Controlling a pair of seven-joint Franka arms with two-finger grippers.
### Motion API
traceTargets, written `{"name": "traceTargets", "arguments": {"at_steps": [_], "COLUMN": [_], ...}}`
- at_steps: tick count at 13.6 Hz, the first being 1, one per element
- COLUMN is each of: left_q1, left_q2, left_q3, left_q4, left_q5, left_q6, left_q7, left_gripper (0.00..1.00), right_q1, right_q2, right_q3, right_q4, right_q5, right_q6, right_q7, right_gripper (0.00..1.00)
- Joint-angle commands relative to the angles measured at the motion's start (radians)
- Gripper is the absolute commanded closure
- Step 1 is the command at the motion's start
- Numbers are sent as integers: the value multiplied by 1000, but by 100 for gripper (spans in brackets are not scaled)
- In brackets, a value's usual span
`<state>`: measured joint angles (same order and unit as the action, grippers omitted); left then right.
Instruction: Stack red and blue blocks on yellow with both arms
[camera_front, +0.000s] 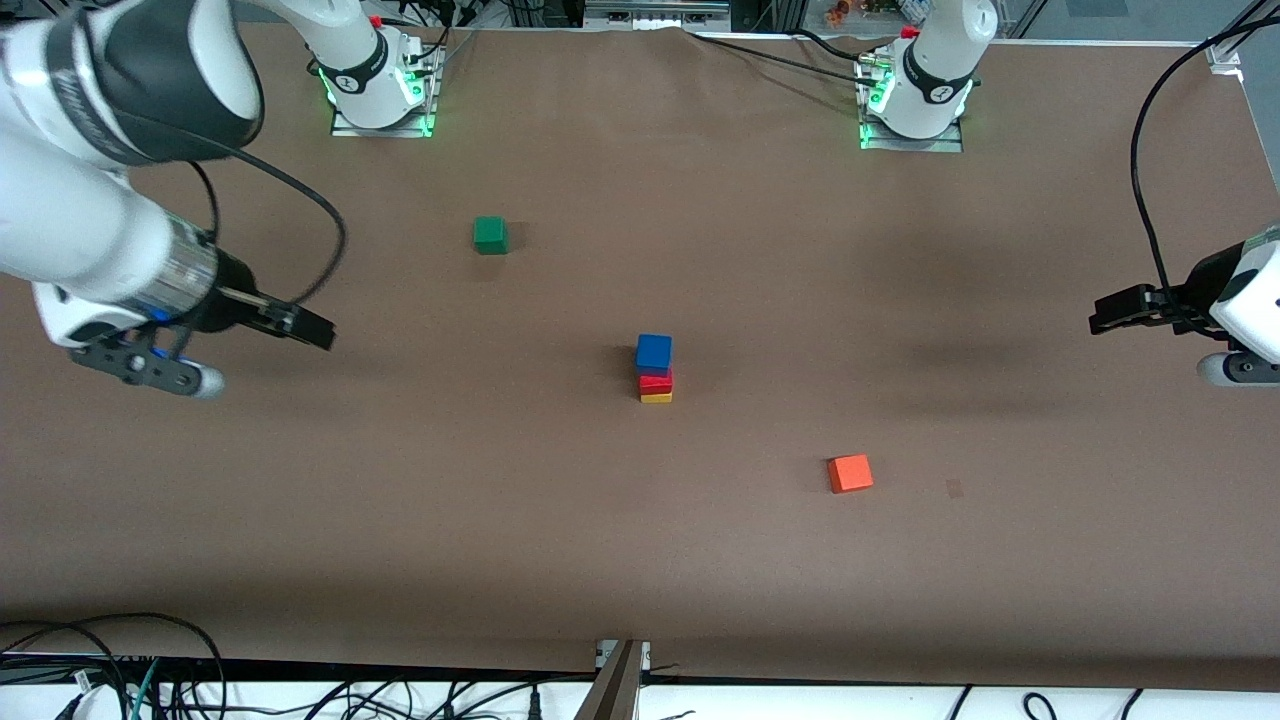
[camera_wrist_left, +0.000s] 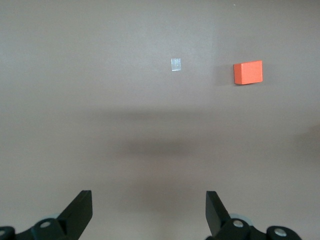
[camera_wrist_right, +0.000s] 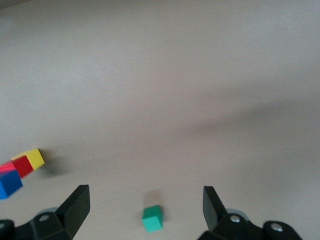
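The blue block (camera_front: 653, 352) sits on the red block (camera_front: 656, 381), which sits on the yellow cube (camera_front: 656, 397), as one stack in the middle of the table. The stack also shows at the edge of the right wrist view: blue (camera_wrist_right: 9, 183), red (camera_wrist_right: 21, 165), yellow (camera_wrist_right: 35, 158). My right gripper (camera_front: 312, 331) hangs open and empty over the table's right-arm end, well away from the stack; its own view (camera_wrist_right: 146, 200) shows the jaws wide apart. My left gripper (camera_front: 1100, 318) hangs open and empty over the left-arm end (camera_wrist_left: 148, 202).
A green cube (camera_front: 490, 234) lies farther from the front camera than the stack, toward the right arm's base, and shows in the right wrist view (camera_wrist_right: 152, 218). An orange cube (camera_front: 850, 472) lies nearer the camera, toward the left arm's end (camera_wrist_left: 248, 72). A small pale mark (camera_wrist_left: 175, 64) is beside it.
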<state>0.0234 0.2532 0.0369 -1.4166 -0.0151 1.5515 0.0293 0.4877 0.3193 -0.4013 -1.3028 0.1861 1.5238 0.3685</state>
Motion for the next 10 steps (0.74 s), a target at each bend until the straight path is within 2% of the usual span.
{"name": "traceTargets", "arguments": {"at_steps": [1, 3, 8, 10], "left_q1": [6, 6, 6, 6], "left_q2": [-12, -12, -12, -12], "left_q3": [-2, -2, -3, -3], "left_q4": [-12, -12, -12, -12], "left_q5": [-17, -17, -17, -17], "left_q6": [10, 10, 10, 10], "left_q7": [23, 23, 23, 23], "left_gripper": [0, 0, 0, 0], "right_q1": [-10, -107, -386, -402], "right_q2": [-173, -253, -333, -323], "right_q3": [-27, 51, 335, 357], "right_q4": [-207, -278, -357, -342], "right_q5": [-8, -71, -152, -168], "right_q6": [7, 1, 2, -1], "right_q7": [-85, -137, -168, -219], "right_gripper": [0, 0, 0, 0]}}
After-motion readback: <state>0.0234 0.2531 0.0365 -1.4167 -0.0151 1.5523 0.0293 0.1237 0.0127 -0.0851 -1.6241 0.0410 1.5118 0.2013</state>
